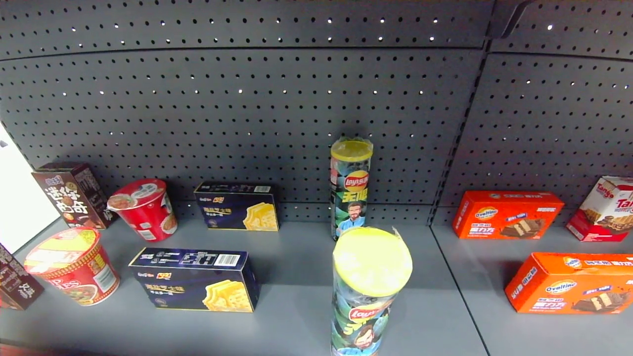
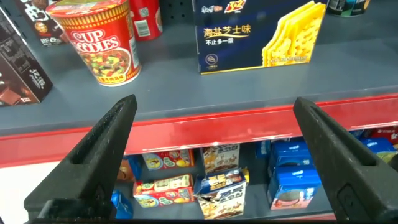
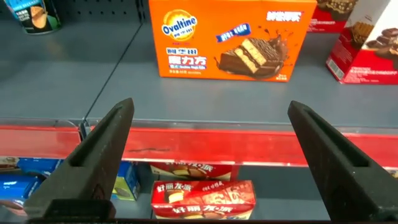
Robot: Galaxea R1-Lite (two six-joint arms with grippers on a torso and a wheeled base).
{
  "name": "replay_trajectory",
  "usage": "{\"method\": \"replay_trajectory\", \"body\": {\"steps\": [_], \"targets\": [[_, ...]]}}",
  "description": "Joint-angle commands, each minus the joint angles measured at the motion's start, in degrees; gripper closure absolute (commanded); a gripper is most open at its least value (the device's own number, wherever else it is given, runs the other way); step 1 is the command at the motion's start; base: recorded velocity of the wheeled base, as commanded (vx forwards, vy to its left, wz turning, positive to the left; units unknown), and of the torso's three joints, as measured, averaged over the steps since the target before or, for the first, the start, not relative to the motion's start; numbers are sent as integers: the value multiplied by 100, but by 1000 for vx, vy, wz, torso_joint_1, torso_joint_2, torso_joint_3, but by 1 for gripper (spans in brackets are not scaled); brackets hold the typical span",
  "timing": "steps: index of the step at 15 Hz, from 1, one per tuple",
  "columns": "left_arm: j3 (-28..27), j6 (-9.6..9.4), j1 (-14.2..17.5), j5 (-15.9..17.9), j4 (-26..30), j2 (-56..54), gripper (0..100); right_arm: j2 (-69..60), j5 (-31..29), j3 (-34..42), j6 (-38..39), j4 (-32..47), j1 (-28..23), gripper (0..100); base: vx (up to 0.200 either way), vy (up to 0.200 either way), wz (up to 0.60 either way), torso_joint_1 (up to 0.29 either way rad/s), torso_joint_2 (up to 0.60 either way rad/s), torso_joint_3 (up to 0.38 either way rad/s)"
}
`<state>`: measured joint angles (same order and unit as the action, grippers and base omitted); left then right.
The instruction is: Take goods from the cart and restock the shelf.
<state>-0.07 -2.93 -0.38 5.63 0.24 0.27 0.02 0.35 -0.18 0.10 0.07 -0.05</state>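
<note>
The grey shelf [image 1: 296,296] carries goods. Two tall chip cans with yellow lids stand mid-shelf, one at the front [image 1: 371,291] and one behind it [image 1: 350,188]. My left gripper [image 2: 214,104] is open and empty, just in front of the shelf's red front edge [image 2: 205,127], facing a cup of noodles [image 2: 102,40] and a blue cracker box [image 2: 261,34]. My right gripper [image 3: 210,107] is also open and empty before the red edge [image 3: 205,146], facing an orange chocolate-wafer box [image 3: 233,37].
A second blue box [image 1: 237,205], a second red cup [image 1: 143,207] and brown boxes [image 1: 74,195] stand at the left. Another orange box [image 1: 507,215] and a red-and-white box [image 1: 603,207] are at the right. Packed goods [image 2: 217,186] fill the lower shelf. Pegboard [image 1: 247,99] backs the shelf.
</note>
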Motion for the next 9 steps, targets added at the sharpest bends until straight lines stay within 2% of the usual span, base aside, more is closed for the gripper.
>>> {"method": "replay_trajectory", "body": {"steps": [1, 6, 7, 9], "targets": [[-1, 3, 3, -1, 2, 8, 0, -2, 0, 1, -1, 1, -4, 0, 0, 0, 0, 0, 0, 0], [-1, -41, 3, 8, 2, 8, 0, -2, 0, 1, -1, 1, 5, 0, 0, 0, 0, 0, 0, 0], [-1, -33, 3, 8, 2, 0, 0, -2, 9, 1, -1, 1, 5, 0, -200, 0, 0, -2, -2, 2], [-1, -15, 3, 8, 2, 8, 0, -2, 9, 1, -1, 1, 5, 0, 0, 0, 0, 0, 0, 0]]}}
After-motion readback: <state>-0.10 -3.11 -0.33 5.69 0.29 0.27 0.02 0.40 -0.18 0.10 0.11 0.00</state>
